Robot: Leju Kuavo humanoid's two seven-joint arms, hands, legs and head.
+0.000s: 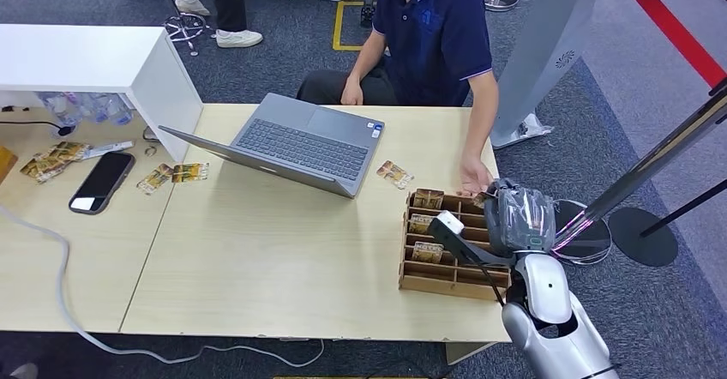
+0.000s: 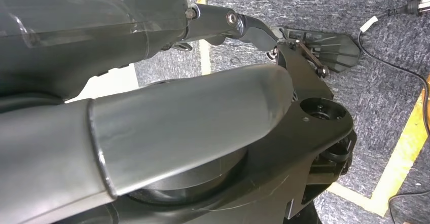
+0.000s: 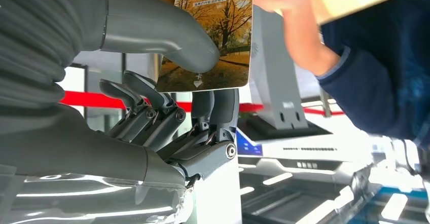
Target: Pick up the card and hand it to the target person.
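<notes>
A hotel card (image 3: 215, 36) printed with autumn trees is pinched between the grey thumb (image 3: 167, 31) and the dark fingers (image 3: 218, 107) of my right hand (image 1: 517, 216). That hand hovers over the far right corner of the table, just past a wooden card box (image 1: 446, 278). A seated person in a navy shirt (image 1: 437, 32) reaches a hand (image 1: 474, 177) toward mine. The person's hand (image 3: 291, 13) is blurred and lies at the card's edge; whether it touches the card I cannot tell. My left hand (image 2: 203, 117) hangs over the carpet, its thumb and fingers straight and holding nothing.
The box holds more cards (image 1: 427, 199) in its slots. An open laptop (image 1: 300, 143) sits mid-table with a loose card (image 1: 394, 173) beside it. More cards (image 1: 174, 174), a phone (image 1: 101, 182) and a white cabinet (image 1: 94, 57) are at the left. A cable (image 1: 60, 285) trails along the front.
</notes>
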